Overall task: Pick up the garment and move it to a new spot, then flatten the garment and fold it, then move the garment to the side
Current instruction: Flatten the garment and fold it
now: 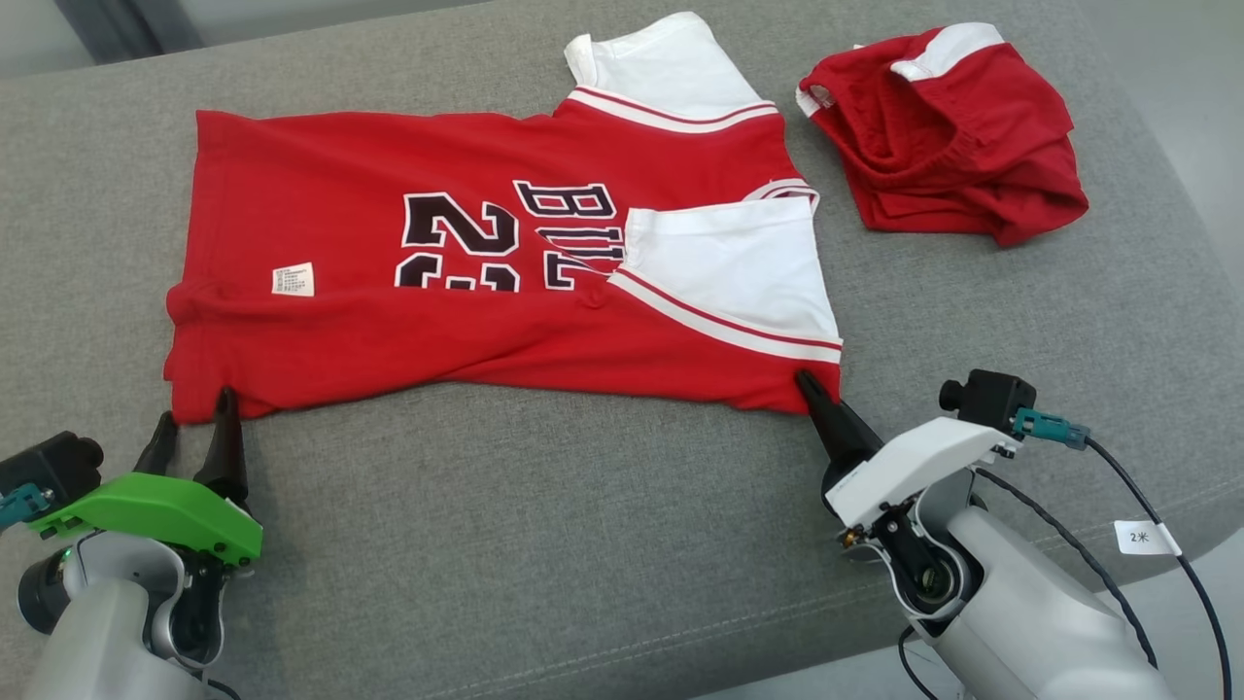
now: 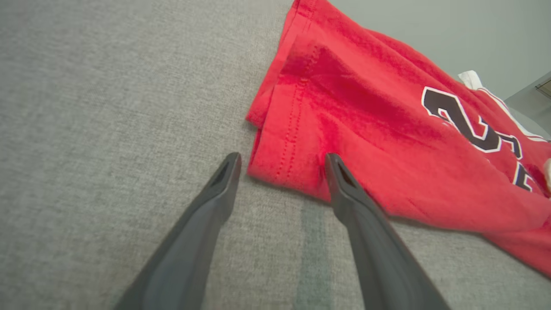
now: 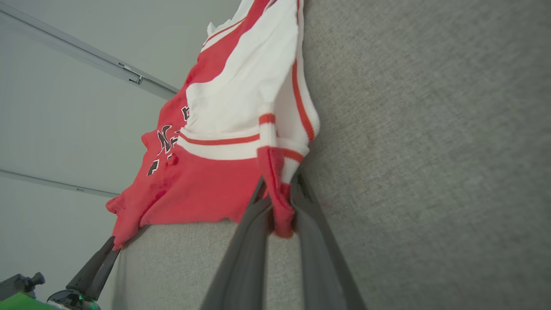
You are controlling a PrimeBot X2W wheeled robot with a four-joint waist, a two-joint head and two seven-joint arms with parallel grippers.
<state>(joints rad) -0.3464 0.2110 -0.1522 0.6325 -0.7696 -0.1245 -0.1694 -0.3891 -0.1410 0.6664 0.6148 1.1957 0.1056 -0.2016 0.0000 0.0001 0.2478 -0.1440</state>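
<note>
The garment (image 1: 466, 292) is a red jersey with white sleeves and black lettering, lying spread on the grey cushion with its near long edge folded over. My left gripper (image 1: 194, 420) stands open at the near left hem corner, and in the left wrist view its two fingers straddle that red corner (image 2: 284, 168) without pinching it. My right gripper (image 1: 809, 387) is shut on the garment's near right corner, just below the white sleeve. In the right wrist view a fold of red cloth (image 3: 277, 202) is squeezed between its fingers.
A second red garment with white trim (image 1: 948, 131) lies bunched at the far right of the cushion. Bare grey cushion (image 1: 544, 525) stretches between my two arms. The cushion's front edge runs close below my right arm, where a tagged cable (image 1: 1147, 537) hangs.
</note>
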